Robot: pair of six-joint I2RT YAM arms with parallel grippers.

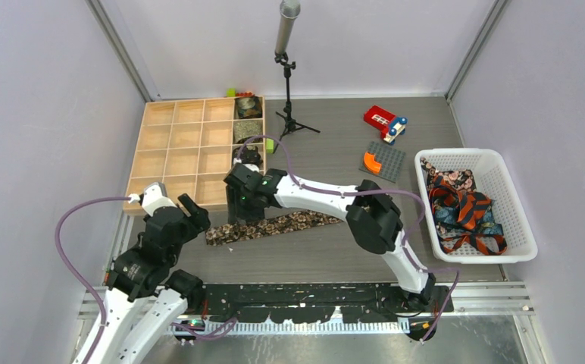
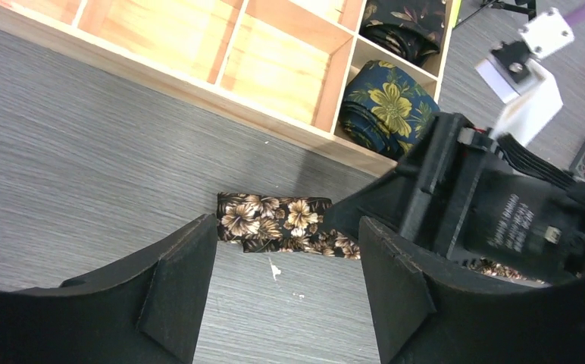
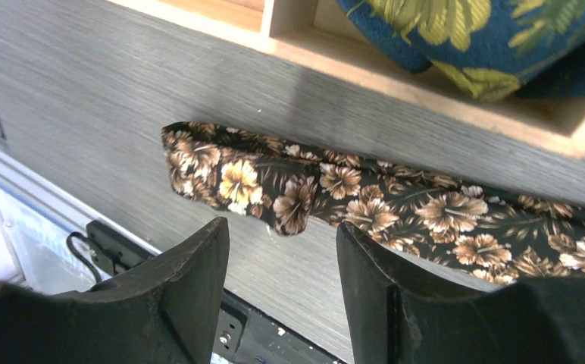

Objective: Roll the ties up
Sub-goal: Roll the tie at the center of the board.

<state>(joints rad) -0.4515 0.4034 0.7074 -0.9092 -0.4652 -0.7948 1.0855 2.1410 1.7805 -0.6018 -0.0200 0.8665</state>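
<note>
A dark brown floral tie [image 1: 274, 225] lies flat on the table in front of the wooden divider box [image 1: 170, 144], its left end folded over [image 3: 229, 173]. It also shows in the left wrist view [image 2: 274, 220]. My right gripper [image 1: 242, 203] hangs open just above the tie's left part; its fingers [image 3: 191, 280] are empty. My left gripper [image 1: 192, 216] is open and empty, just left of the tie's folded end [image 2: 286, 292]. Rolled ties [image 1: 248, 130] fill the box's right column; a blue floral coil [image 2: 384, 106] sits nearest.
A white basket [image 1: 518, 199] at the right holds several loose ties [image 1: 464, 208]. A microphone stand [image 1: 289, 114] rises to the right of the box. A red toy [image 1: 384, 121] and a grey plate with an orange piece [image 1: 382, 161] lie at the back. A black rail [image 1: 305, 299] runs along the near edge.
</note>
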